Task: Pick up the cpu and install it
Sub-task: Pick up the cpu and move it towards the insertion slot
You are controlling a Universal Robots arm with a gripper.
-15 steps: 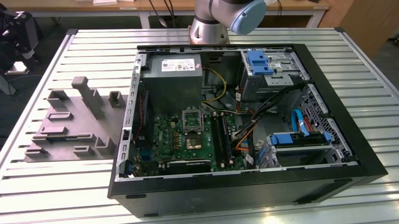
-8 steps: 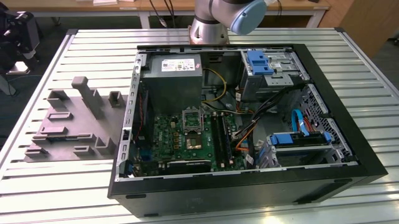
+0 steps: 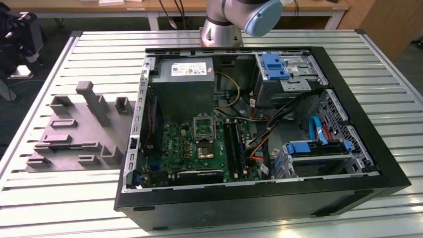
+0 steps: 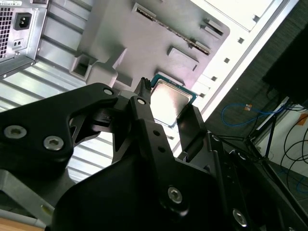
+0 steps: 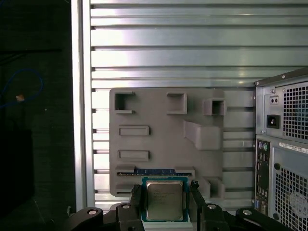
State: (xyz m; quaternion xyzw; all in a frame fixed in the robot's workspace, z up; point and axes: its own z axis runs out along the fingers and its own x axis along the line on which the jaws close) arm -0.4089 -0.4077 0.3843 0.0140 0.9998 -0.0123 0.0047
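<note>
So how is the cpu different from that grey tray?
The cpu is a small, flat, shiny metal square; the grey tray is far larger, matte, with raised blocks and pockets. The cpu sits gripped between the hand's fingers; the tray lies on the slatted table. Both are outside the computer case.

Your arm (image 3: pixel 233 20) runs off the exterior view's top edge. In the second wrist view, your hand (image 4: pixel 168 100) covers the cpu's (image 4: pixel 169 95) lower left part.
</note>
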